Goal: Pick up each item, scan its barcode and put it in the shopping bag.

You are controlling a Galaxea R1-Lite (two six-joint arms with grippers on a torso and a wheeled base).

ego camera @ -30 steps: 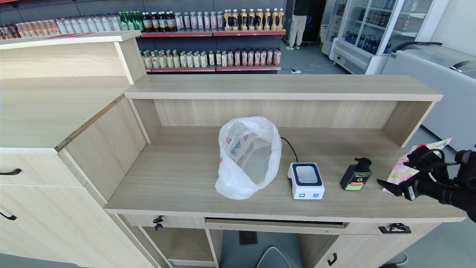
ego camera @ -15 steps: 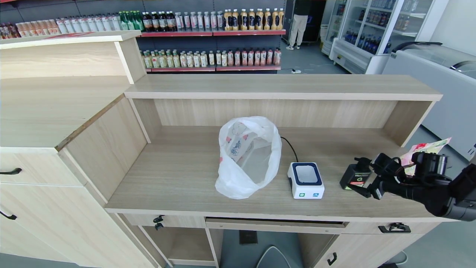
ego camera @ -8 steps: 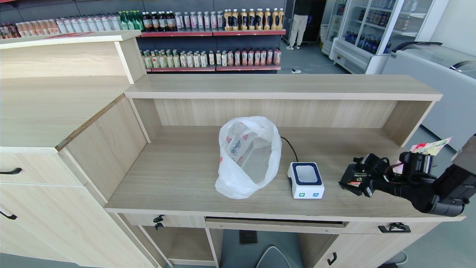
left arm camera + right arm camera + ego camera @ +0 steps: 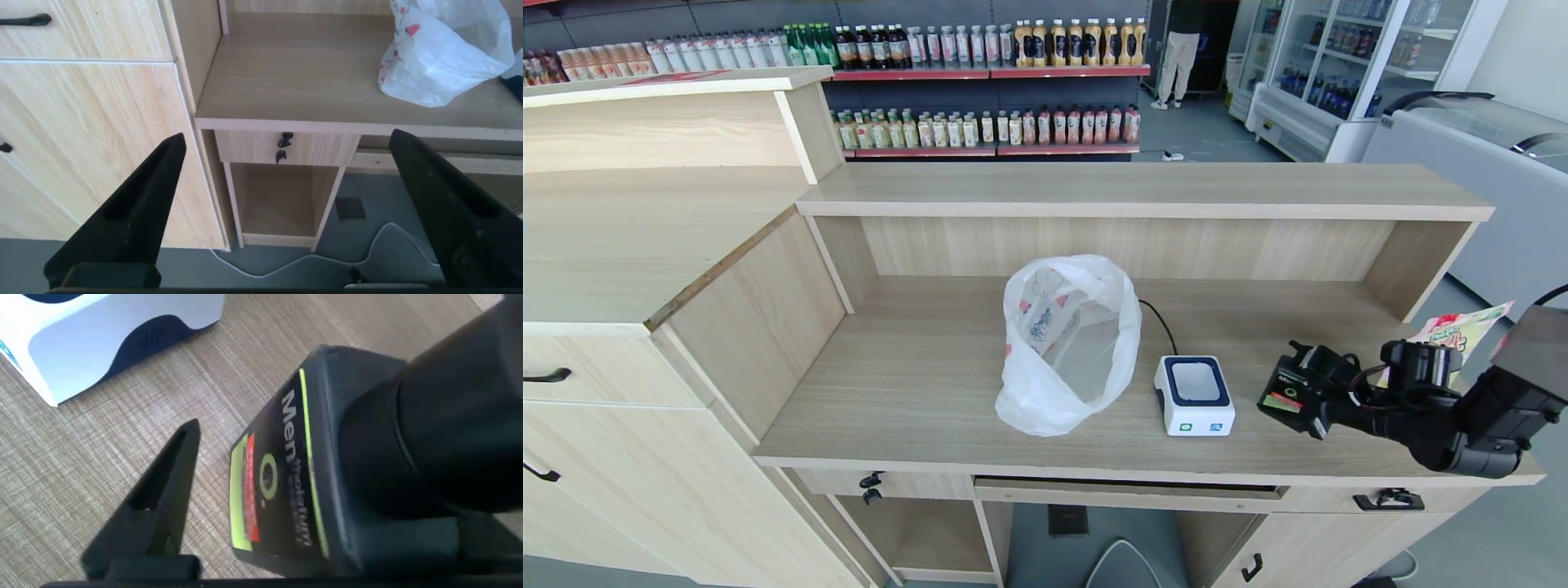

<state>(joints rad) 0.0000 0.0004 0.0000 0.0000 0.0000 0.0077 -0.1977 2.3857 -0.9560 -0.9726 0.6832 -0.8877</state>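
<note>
In the head view the white plastic shopping bag stands open near the middle of the wooden counter, hearts and blue characters printed on its plastic; the white barcode scanner sits just beside the bag, on its right; further right the black pump bottle leans tilted within the right gripper, apart from the scanner; a pink and green packet shows behind the right arm at the counter's right end. In the left wrist view the left gripper hangs below the counter's front edge, its fingers spread wide, facing a drawer with a small black key. In the right wrist view the right gripper is spread wide about the bottle; one finger stands off the label side, a strip of counter between them; whether the other touches the bottle I cannot tell; the scanner lies near.
</note>
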